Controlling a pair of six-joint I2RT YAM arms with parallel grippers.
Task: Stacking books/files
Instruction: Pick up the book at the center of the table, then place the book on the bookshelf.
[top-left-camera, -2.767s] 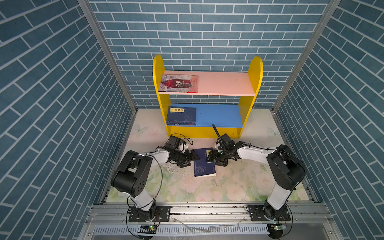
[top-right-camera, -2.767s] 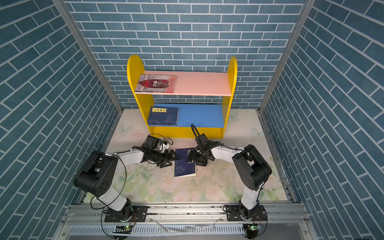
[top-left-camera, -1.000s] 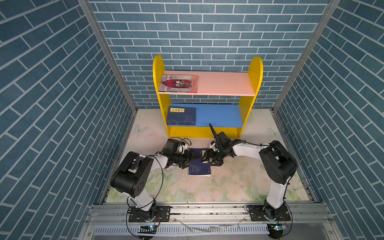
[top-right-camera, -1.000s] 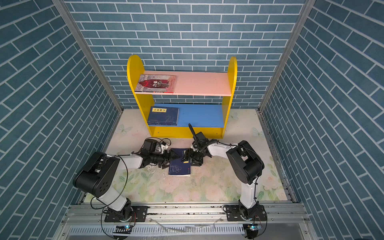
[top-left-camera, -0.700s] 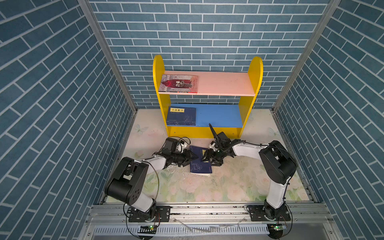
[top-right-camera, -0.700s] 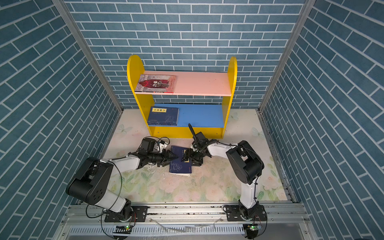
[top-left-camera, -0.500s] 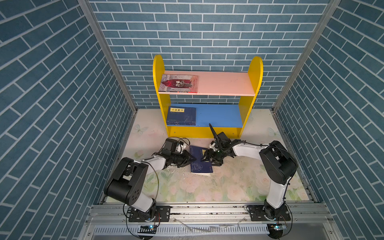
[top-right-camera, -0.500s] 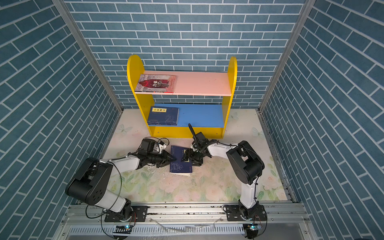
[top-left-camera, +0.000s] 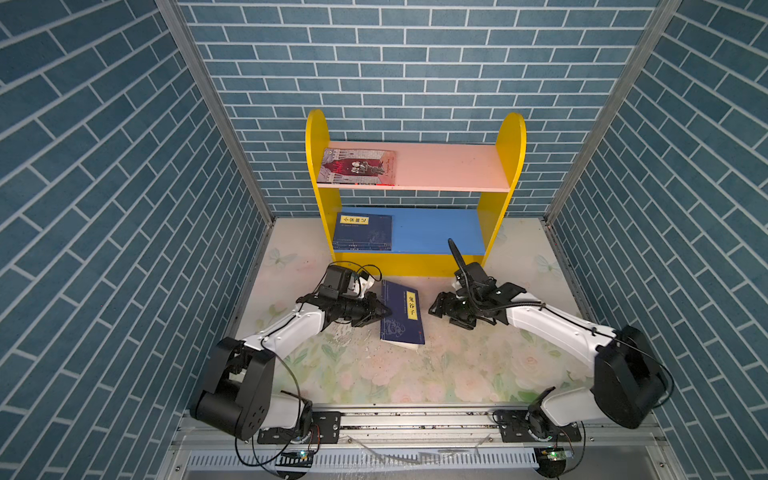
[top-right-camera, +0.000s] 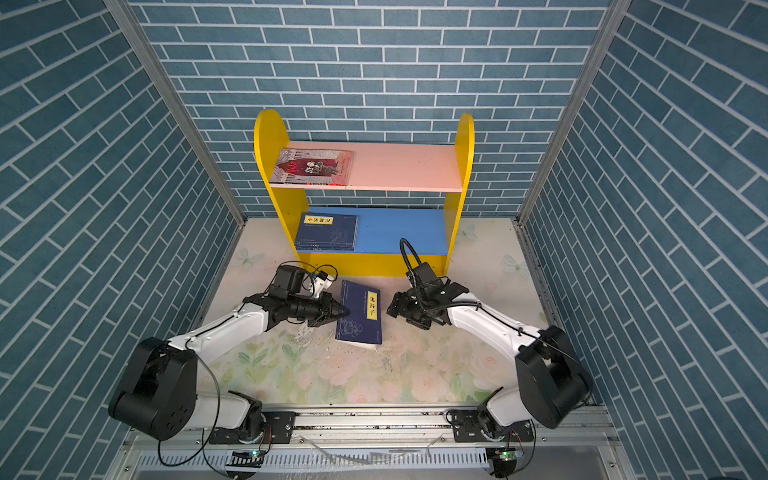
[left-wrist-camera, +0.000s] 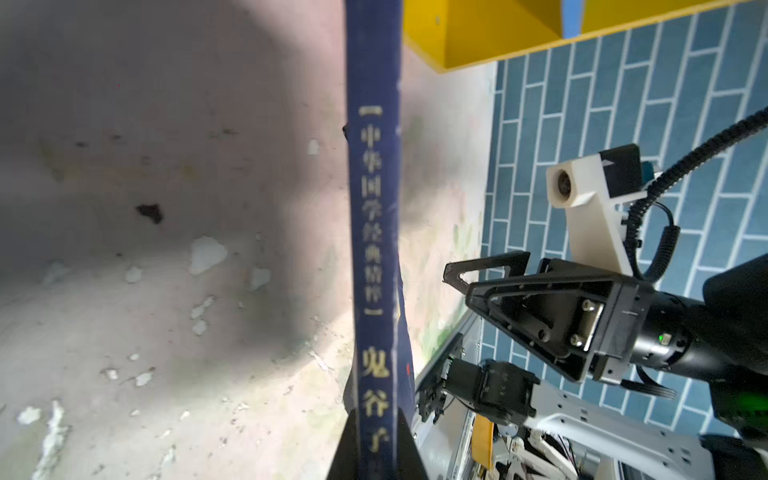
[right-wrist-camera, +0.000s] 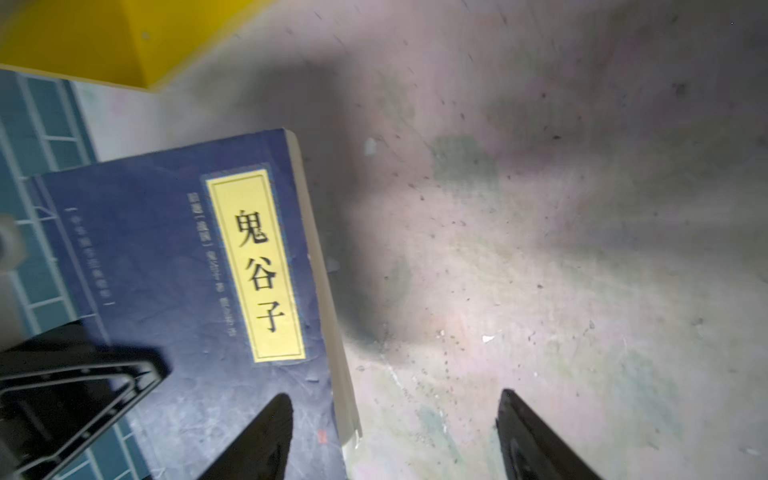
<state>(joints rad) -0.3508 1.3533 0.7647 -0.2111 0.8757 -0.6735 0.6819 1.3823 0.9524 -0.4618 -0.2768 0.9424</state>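
A dark navy book (top-left-camera: 402, 313) (top-right-camera: 360, 318) with a yellow title strip is held up off the floral table in front of the shelf. My left gripper (top-left-camera: 384, 311) (top-right-camera: 343, 311) (left-wrist-camera: 376, 409) is shut on its spine (left-wrist-camera: 374, 208), at the book's left edge. To the right of the book's page edge (right-wrist-camera: 328, 291), my right gripper (top-left-camera: 436, 305) (top-right-camera: 392, 307) (right-wrist-camera: 394, 397) stands open and holds nothing. A second navy book (top-left-camera: 362, 232) (top-right-camera: 326, 232) lies on the blue lower shelf. The red illustrated book (top-left-camera: 359, 167) (top-right-camera: 311, 167) lies on the pink upper shelf.
The yellow-sided shelf unit (top-left-camera: 511, 141) (top-right-camera: 464, 141) stands against the back brick wall, just behind the book held over the table. Brick walls close in on both sides. The floral tabletop (top-left-camera: 436, 365) is scuffed and flaked.
My left gripper has closed on the spine of the book and lifted it off the table. My right gripper has drawn back to the right, off the book's page edge, and opened a little wider.
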